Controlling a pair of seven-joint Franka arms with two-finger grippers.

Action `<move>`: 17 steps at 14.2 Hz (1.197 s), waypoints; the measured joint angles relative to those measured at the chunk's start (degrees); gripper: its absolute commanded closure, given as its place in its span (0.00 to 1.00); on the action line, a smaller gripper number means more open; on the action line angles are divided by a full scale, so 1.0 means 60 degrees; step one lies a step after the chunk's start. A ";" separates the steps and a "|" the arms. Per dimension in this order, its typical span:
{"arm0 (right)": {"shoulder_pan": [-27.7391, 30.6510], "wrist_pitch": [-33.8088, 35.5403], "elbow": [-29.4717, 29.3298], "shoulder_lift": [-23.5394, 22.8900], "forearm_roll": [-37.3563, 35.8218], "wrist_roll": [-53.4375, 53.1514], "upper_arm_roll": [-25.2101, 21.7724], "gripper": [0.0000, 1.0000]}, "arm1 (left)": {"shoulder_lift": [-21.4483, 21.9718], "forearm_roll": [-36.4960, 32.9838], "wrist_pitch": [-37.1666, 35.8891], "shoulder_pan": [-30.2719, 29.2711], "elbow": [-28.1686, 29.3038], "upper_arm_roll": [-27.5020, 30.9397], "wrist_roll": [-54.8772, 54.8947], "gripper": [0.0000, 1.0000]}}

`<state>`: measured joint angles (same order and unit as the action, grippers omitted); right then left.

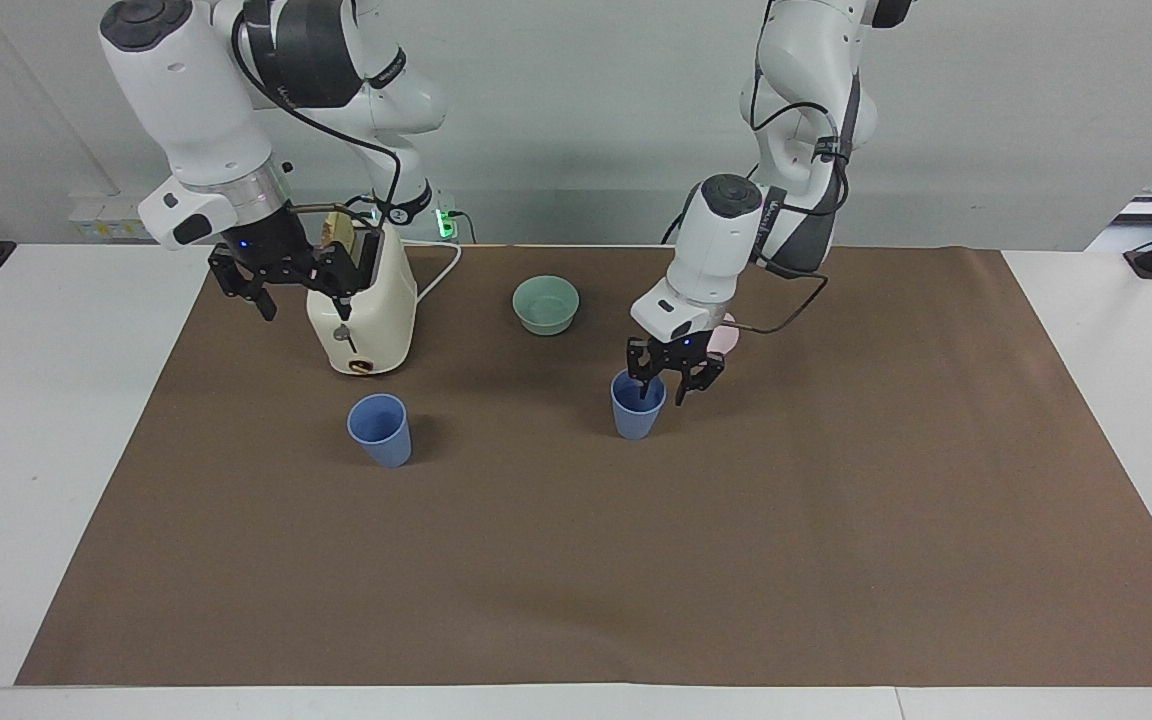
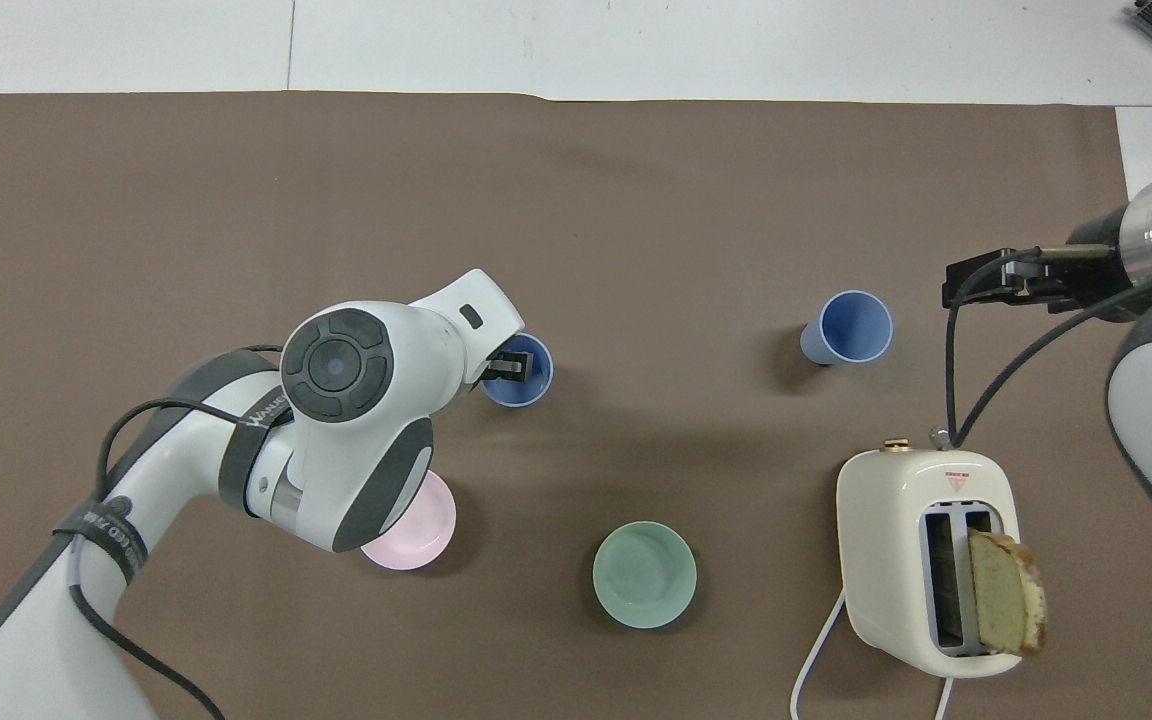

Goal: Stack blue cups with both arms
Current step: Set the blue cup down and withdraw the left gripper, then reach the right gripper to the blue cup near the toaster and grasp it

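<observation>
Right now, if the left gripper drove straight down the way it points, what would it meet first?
Probably the blue cup standing under it. The left gripper is open, one finger over the cup's mouth, the other outside its rim, so the wall lies between them.

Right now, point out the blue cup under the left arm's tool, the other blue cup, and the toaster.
Blue cup under the left tool (image 1: 635, 418), facing view, outer wall.
Other blue cup (image 1: 381, 440), facing view, outer wall.
Toaster (image 2: 886, 560), overhead view, cream top beside the slots.
</observation>
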<state>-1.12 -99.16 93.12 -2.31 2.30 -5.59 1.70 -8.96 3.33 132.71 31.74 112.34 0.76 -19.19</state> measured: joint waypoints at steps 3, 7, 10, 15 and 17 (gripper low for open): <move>0.0000 0.0000 0.0000 0.0000 0.0000 0.0000 0.0000 0.00 | 0.0941 -0.0006 -0.2101 -0.0784 -0.0651 0.0148 0.0444 0.00; 0.0000 0.0000 0.0000 0.0000 0.0000 0.0000 0.0000 0.00 | 0.1866 -0.0028 -0.3711 -0.2941 -0.0946 0.0240 0.2532 0.00; 0.0000 0.0000 0.0000 0.0000 0.0000 0.0000 0.0000 0.00 | 0.1905 -0.0027 -0.4718 -0.4417 -0.1679 0.0274 0.4386 0.00; 0.0000 0.0000 0.0000 0.0000 0.0000 0.0000 0.0000 0.00 | 0.1852 -0.0556 -0.6958 -0.5377 -0.3787 0.0275 0.4967 0.00; 0.0000 0.0000 0.0000 0.0000 0.0000 0.0000 0.0000 0.00 | 0.1809 -0.0598 -0.7551 -0.5487 -0.4335 0.0279 0.4977 0.00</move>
<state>-1.12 -99.16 93.12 -2.31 2.30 -5.59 1.70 1.90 -0.25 87.40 -1.18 86.33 2.44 10.67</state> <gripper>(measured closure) 0.000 0.000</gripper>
